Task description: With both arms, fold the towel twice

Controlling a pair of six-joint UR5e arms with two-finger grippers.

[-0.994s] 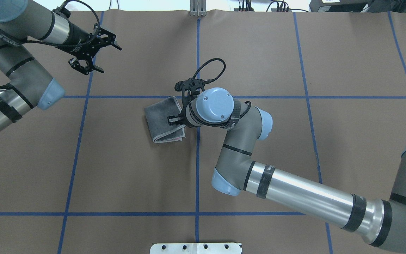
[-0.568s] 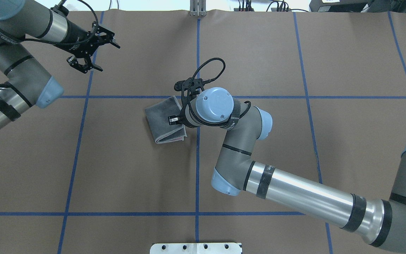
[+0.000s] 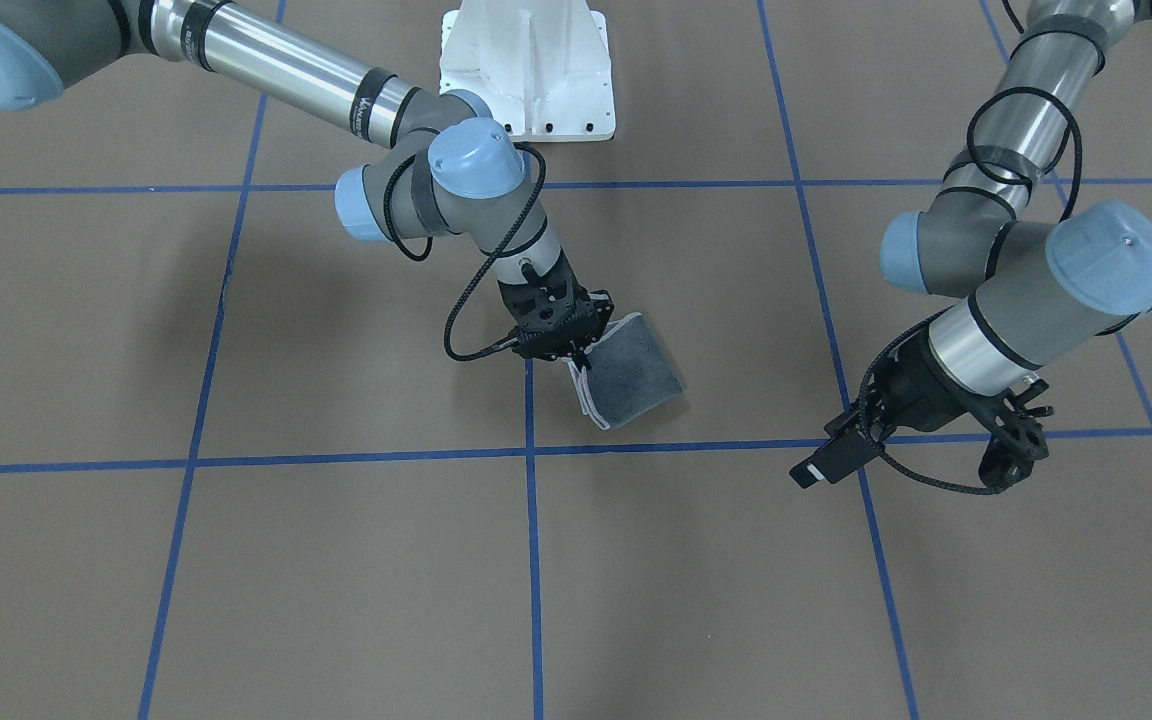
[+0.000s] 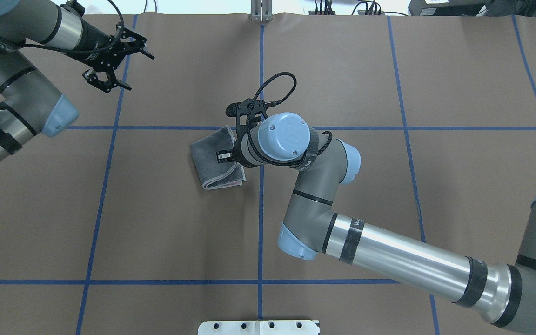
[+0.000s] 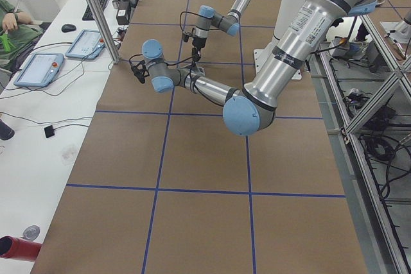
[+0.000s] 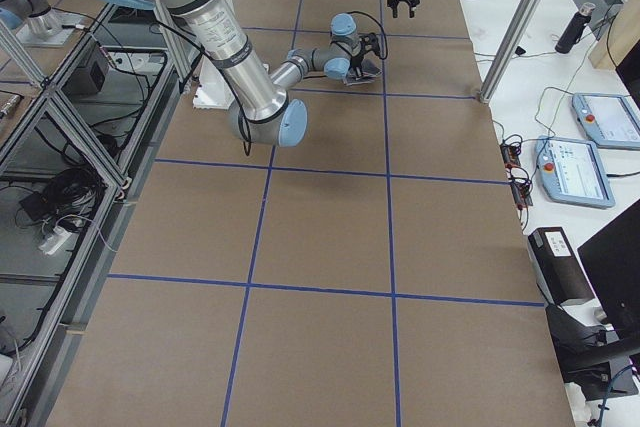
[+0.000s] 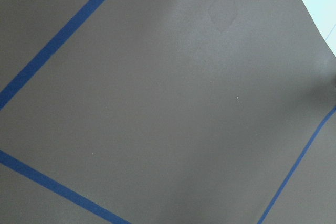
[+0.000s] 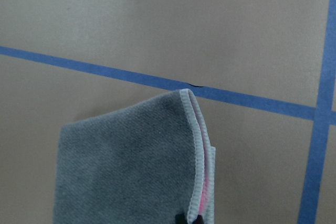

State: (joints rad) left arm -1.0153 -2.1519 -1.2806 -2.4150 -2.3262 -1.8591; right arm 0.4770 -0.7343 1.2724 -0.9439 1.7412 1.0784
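The towel point(image 4: 212, 156) lies folded on the brown table near its middle, dark grey face out, with the light stitched edging and a sliver of pink showing at its layered edge point(image 8: 202, 182). It also shows in the front-facing view point(image 3: 636, 375). My right gripper point(image 4: 225, 156) points down at the towel's edge nearest the centre line point(image 3: 564, 340) and is shut on it; a black fingertip point(image 8: 181, 217) touches the edging. My left gripper point(image 4: 138, 72) is open and empty, held above the table at the far left, well away from the towel point(image 3: 1021, 450).
Blue tape lines point(image 4: 261, 209) divide the brown table into squares. The white pedestal base point(image 3: 526, 70) stands at the robot's side of the table. A metal post point(image 4: 261, 11) stands at the far edge. Operators' desks with tablets point(image 6: 600, 147) lie beyond the table.
My left arm has barely moved. My right gripper has closed on the towel's edge and risen slightly, and the towel has stayed where it was.
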